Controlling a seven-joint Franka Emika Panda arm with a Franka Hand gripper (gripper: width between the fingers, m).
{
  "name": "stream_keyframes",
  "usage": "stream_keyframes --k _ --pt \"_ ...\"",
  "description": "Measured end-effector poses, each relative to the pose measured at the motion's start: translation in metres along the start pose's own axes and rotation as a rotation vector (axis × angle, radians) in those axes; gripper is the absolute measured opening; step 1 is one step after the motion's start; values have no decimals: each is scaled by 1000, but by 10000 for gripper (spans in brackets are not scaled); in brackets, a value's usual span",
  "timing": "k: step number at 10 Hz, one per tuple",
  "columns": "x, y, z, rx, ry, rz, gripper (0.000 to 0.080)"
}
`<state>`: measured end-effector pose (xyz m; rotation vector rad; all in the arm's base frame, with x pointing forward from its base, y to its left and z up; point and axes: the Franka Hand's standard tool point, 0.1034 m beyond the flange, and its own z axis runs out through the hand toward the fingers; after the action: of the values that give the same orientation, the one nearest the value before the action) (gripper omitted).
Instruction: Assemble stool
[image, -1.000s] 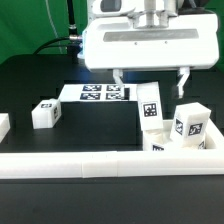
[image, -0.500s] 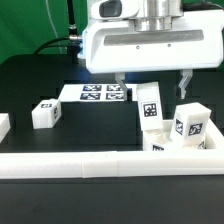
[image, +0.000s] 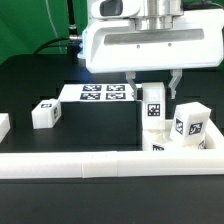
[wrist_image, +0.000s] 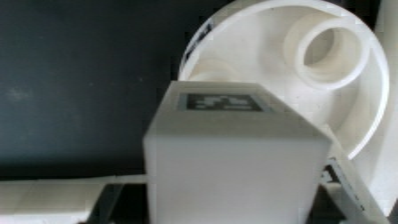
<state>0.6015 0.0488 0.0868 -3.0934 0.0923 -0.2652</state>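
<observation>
A chunky white stool leg (image: 153, 106) with a square tag stands upright near the exterior view's right. My gripper (image: 153, 86) is straight above it, one finger on each side of its top. The jaws are closed on the leg, gripping it on both sides. In the wrist view the leg (wrist_image: 228, 140) fills the space between the dark fingers (wrist_image: 112, 192). The round white seat (wrist_image: 329, 90), with a round socket in it, lies just beyond the leg. A second leg (image: 190, 122) stands further to the exterior view's right, and a tagged block lies to the left.
The marker board (image: 100, 93) lies flat behind the legs. A long white rail (image: 100, 163) runs across the front and joins a side rail (image: 215, 150) at the right. Another tagged white piece (image: 158, 146) lies low by the rail. A white piece (image: 3, 124) sits at the left edge.
The two fingers have moved in toward each other around the leg's top. The leg now stands a little straighter.
</observation>
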Motion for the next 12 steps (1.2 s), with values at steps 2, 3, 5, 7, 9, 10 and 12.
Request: stream_keyframes --k 2,3,5,7,9,10,12 --pt "0 0 0 1 0 75 338" --pt "-1 0 0 3 -3 182 338" --pt "-3 0 1 8 -5 400 338" --pt "-3 2 1 19 2 588 338" --pt "-3 2 1 25 0 696 338" --pt "-3 2 1 27 -1 735 338" --pt "-4 3 2 38 -10 888 338"
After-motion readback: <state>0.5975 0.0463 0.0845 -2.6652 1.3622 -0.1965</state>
